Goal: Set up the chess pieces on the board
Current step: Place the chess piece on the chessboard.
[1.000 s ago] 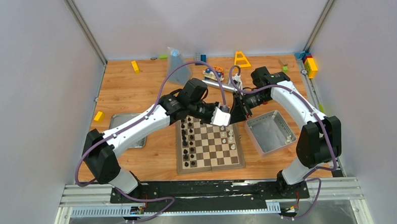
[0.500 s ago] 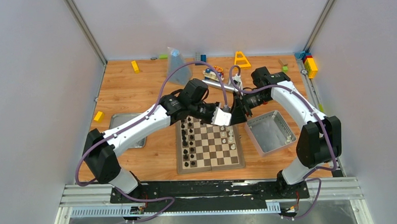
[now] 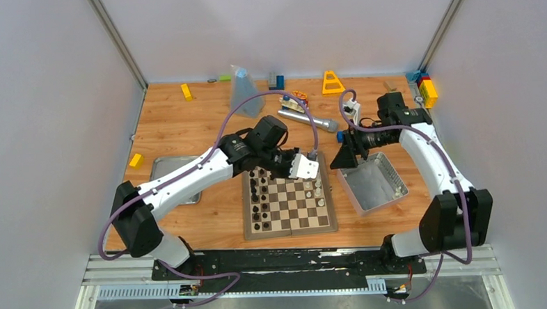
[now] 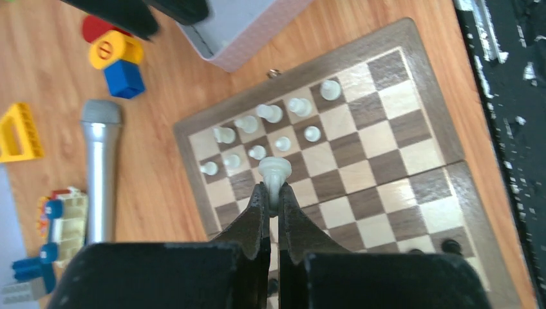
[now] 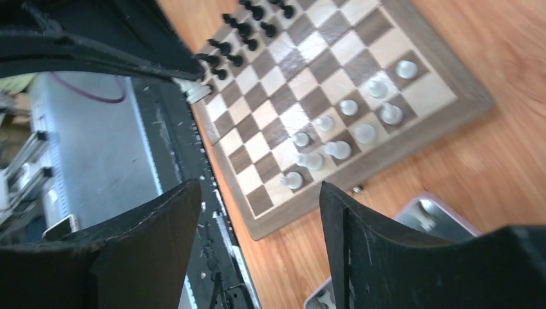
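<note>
High above the chessboard (image 4: 380,135), the left gripper (image 4: 273,193) pinches one cream chess piece (image 4: 275,170) between its fingers, near other cream pieces (image 4: 246,123) standing along one edge. The right gripper (image 5: 259,188), fingers spread, hangs empty by the grey plastic bin.

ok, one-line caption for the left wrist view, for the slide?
Left end effector pinching a white chess piece over the board, other white pieces standing beyond.

Robotics lab cell: white panels (image 3: 45,102) enclose a wooden desk (image 3: 186,127); aluminium rail (image 3: 116,273) at 6 o'clock carries two robot arms (image 3: 188,178).
</note>
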`<state>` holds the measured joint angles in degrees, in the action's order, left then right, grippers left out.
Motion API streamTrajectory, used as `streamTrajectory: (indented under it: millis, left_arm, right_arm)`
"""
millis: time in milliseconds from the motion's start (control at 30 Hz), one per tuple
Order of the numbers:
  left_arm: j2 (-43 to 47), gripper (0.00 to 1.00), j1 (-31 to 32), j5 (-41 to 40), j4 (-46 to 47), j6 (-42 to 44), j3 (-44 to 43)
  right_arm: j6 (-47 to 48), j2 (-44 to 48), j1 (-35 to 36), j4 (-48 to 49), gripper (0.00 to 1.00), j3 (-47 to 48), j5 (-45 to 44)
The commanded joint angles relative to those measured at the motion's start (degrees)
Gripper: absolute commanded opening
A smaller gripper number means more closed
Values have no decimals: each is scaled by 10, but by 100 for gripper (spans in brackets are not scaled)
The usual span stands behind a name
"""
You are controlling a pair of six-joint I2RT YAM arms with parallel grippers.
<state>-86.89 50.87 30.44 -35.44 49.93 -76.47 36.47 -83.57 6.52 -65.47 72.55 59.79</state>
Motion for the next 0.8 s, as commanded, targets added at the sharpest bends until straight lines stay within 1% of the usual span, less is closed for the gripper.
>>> streamTrajectory:
  millis: [0,133,300,600,767]
  left_arm:
    - [-23,2,33,-44,-73,-43,-43]
    - [-54,3,58,-71,-105,-79,-75]
    - [-91,3,87,-101,-127,-121,-111]
    - [-159,6,124,-128,-172,-169,-185]
    - [-238,7,154,-148,-234,-183,-264]
  right_arm:
    - [-94,70,-21,100,69,-29,-81]
    - [-154,122,-36,170,69,-64,-148]
    - [-185,165,-60,213,70,-101,-184]
    - [-229,177,-124,266,70,-137,-235]
    - [-241,176,-163,284,70,-148,-239]
